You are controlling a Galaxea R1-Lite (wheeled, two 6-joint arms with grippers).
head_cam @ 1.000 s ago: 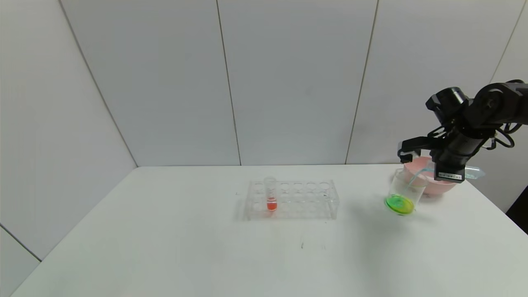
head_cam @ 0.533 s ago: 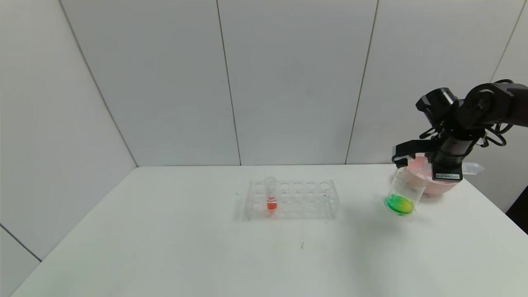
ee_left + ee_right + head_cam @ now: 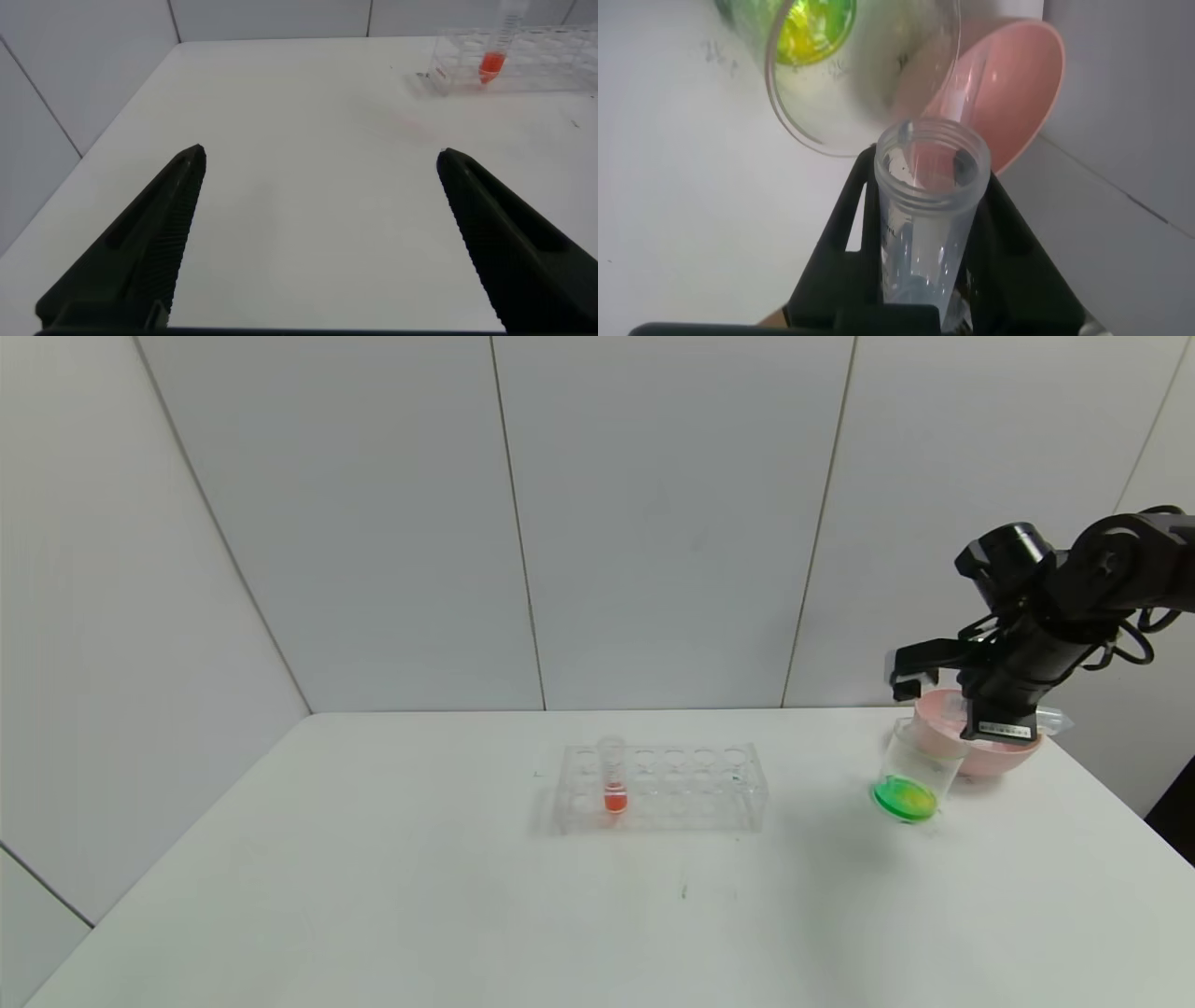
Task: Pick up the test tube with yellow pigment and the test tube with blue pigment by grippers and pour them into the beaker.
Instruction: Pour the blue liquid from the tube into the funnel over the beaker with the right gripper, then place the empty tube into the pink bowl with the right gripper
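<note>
The white tabletop [image 3: 467,896] sits against grey panelled walls [image 3: 653,523]. Near its right edge, the right gripper [image 3: 924,233] hangs over the beaker [image 3: 910,775], clamped on the emptied blue test tube [image 3: 926,215]. The beaker holds green liquid, beside the pink bowl [image 3: 990,756]. The left gripper [image 3: 318,187] is spread apart near the left edge. The rack [image 3: 663,789] stands mid-table.

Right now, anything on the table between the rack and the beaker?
No. In the head view, only bare table lies between the rack and the beaker.
</note>
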